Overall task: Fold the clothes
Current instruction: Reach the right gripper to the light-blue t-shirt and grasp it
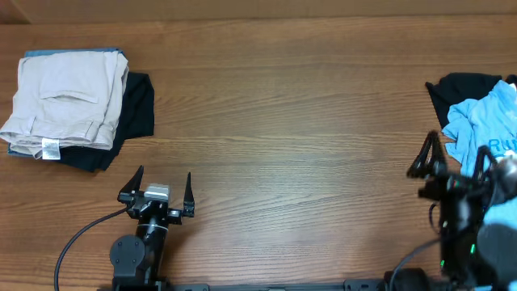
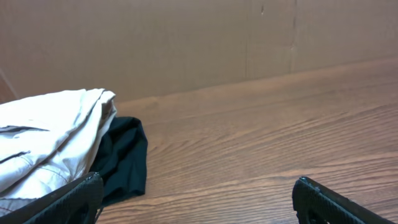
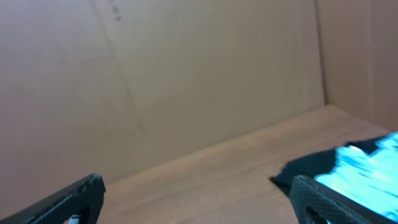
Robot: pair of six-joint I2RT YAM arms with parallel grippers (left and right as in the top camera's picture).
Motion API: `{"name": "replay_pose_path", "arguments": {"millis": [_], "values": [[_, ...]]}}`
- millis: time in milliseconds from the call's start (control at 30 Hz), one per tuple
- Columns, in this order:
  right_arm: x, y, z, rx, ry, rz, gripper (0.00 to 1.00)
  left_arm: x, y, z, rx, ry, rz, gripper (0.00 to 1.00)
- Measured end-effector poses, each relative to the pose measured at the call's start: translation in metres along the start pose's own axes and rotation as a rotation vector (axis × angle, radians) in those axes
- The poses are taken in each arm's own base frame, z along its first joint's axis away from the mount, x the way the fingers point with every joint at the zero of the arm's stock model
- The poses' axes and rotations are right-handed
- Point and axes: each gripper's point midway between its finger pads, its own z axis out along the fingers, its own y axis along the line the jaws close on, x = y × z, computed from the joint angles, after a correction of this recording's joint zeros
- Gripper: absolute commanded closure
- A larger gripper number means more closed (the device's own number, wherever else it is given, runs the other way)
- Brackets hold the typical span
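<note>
Wooden table (image 1: 283, 113): the middle is bare from 9 to 3 and a brown wall board (image 2: 186, 43) closes the 12 o'clock edge. A folded beige trousers stack (image 1: 69, 93) sits at 10 o'clock on a dark garment (image 1: 139, 105), near the left edge. The light blue T-shirt (image 1: 483, 121) lies crumpled at 3 o'clock, running off the right edge, on top of a black cloth (image 1: 459, 85). Blue lettering on the shirt reads "RU", the rest is hidden behind the arm. White tag (image 1: 51, 149) on the trousers is too small to read. Left gripper (image 1: 164, 174) at 7 o'clock has fingers wide apart, holds nothing and is well apart from the stack. Right gripper (image 1: 459, 149) at 4 o'clock is also spread wide with nothing between its fingers. It overlaps the shirt's near edge from overhead, but is well above it, not touching.
</note>
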Motion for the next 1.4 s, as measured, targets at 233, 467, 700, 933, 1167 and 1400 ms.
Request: {"name": "replay_pose_path", "arguments": {"millis": [233, 467, 700, 933, 1167, 1400], "values": [[-0.035, 0.014, 0.064, 0.170, 0.286, -0.101, 0.00, 0.000, 0.000, 0.000, 0.000, -0.001, 0.000, 0.00], [-0.024, -0.058, 0.139, 0.410, 0.635, -0.032, 0.00, 0.000, 0.000, 0.000, 0.000, -0.001, 0.000, 0.00], [0.051, -0.134, 0.200, 0.517, 0.847, 0.041, 0.20, 0.000, 0.000, 0.000, 0.000, -0.001, 0.000, 0.00], [0.104, -0.157, 0.236, 0.496, 0.956, -0.046, 0.36, 0.000, 0.000, 0.000, 0.000, -0.001, 0.000, 0.00], [0.197, -0.196, 0.268, 0.526, 1.102, -0.045, 0.36, 0.000, 0.000, 0.000, 0.000, -0.001, 0.000, 0.00], [0.252, -0.218, 0.271, 0.560, 1.190, -0.013, 0.37, 0.000, 0.000, 0.000, 0.000, -0.001, 0.000, 0.00]]}}
